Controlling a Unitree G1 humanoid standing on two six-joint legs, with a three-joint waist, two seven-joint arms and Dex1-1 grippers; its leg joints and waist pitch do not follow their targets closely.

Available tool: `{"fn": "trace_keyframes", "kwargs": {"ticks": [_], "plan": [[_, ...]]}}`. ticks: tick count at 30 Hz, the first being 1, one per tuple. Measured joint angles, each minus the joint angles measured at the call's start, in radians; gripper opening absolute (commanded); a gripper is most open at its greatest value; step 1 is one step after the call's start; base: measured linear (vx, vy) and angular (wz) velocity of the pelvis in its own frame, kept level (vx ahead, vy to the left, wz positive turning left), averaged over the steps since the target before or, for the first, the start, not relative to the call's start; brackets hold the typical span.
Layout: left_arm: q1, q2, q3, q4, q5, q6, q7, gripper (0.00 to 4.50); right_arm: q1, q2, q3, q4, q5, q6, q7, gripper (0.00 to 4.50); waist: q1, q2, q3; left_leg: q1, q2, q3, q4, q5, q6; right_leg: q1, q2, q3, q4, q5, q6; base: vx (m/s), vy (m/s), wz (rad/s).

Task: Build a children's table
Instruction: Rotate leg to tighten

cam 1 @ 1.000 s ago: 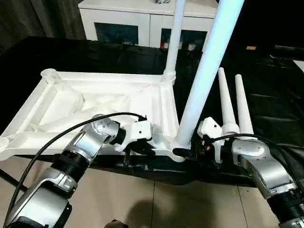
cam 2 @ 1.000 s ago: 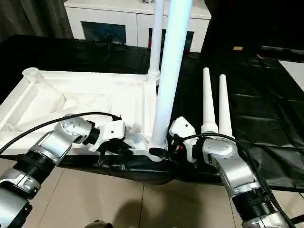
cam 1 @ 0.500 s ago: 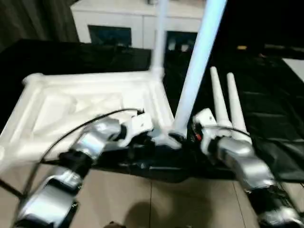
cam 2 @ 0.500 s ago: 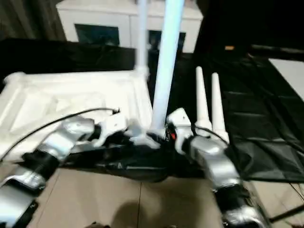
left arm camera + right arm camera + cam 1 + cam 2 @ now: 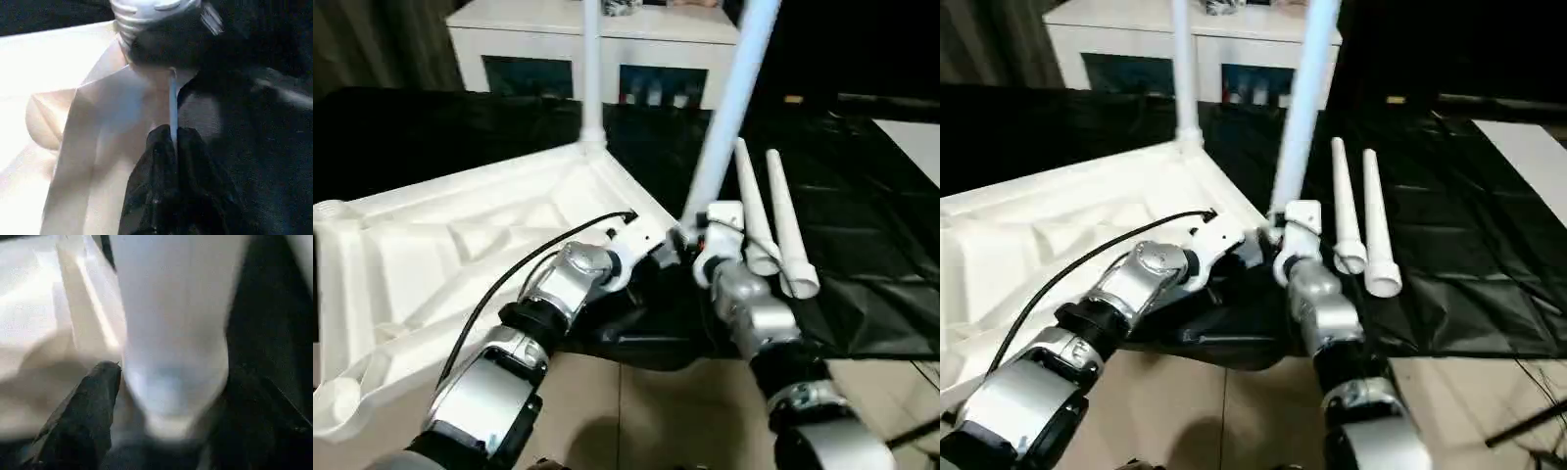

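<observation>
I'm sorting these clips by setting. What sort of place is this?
Probably a home-style room or a mock-up of one: a white cabinet with glass doors at the back, tiled floor, and the children's table upside down on a black-covered surface.

1. I saw a white cabinet [image 5: 597, 39] with glass doors standing at the far side.
2. A black sheet [image 5: 871, 264] covered the bench, wrinkled and hanging over its near edge.
3. Beige floor tiles [image 5: 636, 411] lay below.
</observation>
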Motion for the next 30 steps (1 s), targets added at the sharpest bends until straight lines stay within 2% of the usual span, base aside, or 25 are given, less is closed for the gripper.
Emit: {"fn": "trace_keyframes", "kwargs": {"ticks": [3, 6, 8, 12, 16, 19, 23, 28, 30], "plan": [[0.0, 0.005, -0.004, 0.005, 0.007, -0.019, 0.002, 0.0, 0.004, -0.014, 0.001, -0.004, -0.001, -0.012, 0.011, 3.97, 0.002, 0.0, 0.0, 0.0, 0.0, 0.0, -0.001, 0.0, 0.0, -0.002, 0.0, 0.001, 0.0, 0.0, 0.0, 0.0, 0.0, 0.0], [0.0, 0.023, -0.012, 0.005, 0.008, -0.038, -0.01, 0.0, 0.046, -0.05, 0.016, -0.063, -0.011, -0.011, 0.051, 4.23, 0.005, 0.0, 0.001, 0.0, 0.0, 0.0, -0.004, 0.0, 0.0, -0.003, 0.001, 0.001, 0.001, 0.001, -0.002, 0.0, 0.0, 0.0], [0.0, 0.043, -0.013, 0.005, 0.009, -0.056, -0.032, 0.0, 0.08, -0.09, 0.033, -0.126, -0.019, 0.004, 0.103, 4.4, 0.008, -0.001, 0.001, 0.0, 0.0, 0.0, -0.007, 0.0, 0.0, -0.004, 0.001, 0.001, 0.001, 0.002, -0.003, 0.0, 0.0, 0.0], [0.003, 0.093, -0.015, 0.0, 0.009, -0.1, -0.109, 0.0, 0.139, -0.211, 0.056, -0.266, -0.02, 0.035, 0.253, 4.4, 0.013, 0.0, 0.001, 0.001, 0.0, 0.001, -0.007, 0.0, 0.0, -0.004, 0.001, 0.002, 0.003, 0.01, -0.004, 0.0, 0.0, 0.0], [0.031, 0.15, -0.036, -0.062, -0.006, -0.143, -0.265, 0.0, 0.244, -0.372, 0.139, -0.462, 0.047, 0.039, 0.563, 4.4, 0.026, 0.001, 0.001, 0.002, 0.002, 0.002, -0.008, 0.0, 0.0, -0.004, 0.002, 0.002, 0.004, 0.022, -0.002, 0.015, -0.005, 0.0], [0.069, 0.214, -0.067, -0.133, -0.036, -0.187, -0.429, 0.0, 0.288, -0.433, 0.167, -0.528, 0.089, 0.059, 0.718, 4.4, 0.033, 0.002, 0.001, 0.003, 0.004, 0.002, -0.011, 0.0, 0.0, -0.004, 0.003, 0.001, 0.008, 0.024, -0.006, 0.062, -0.024, 0.03], [0.084, 0.245, -0.101, -0.201, -0.054, -0.204, -0.571, 0.0, 0.289, -0.451, 0.168, -0.545, 0.097, 0.07, 0.789, 4.4, 0.061, 0.002, 0.0, 0.003, 0.005, 0.005, -0.01, 0.0, -0.001, -0.005, 0.002, 0.002, 0.013, 0.018, -0.005, 0.0, 0.0, 0.0], [0.115, 0.257, -0.123, -0.271, -0.068, -0.191, -0.649, 0.0, 0.254, -0.45, 0.19, -0.527, 0.088, 0.068, 0.808, 4.4, 0.062, 0.001, 0.001, 0.003, 0.005, 0.017, -0.009, 0.0, -0.001, -0.006, -0.001, 0.008, 0.017, 0.016, -0.004, 0.0, 0.0, 0.0], [0.116, 0.262, -0.124, -0.271, -0.068, -0.189, -0.655, 0.0, 0.253, -0.456, 0.199, -0.522, 0.087, 0.068, 0.819, 4.4, 0.061, 0.002, 0.001, 0.004, 0.005, 0.017, -0.008, 0.0, -0.001, -0.006, -0.001, 0.01, 0.018, 0.016, -0.003, 0.0, 0.0, 0.0]]}}
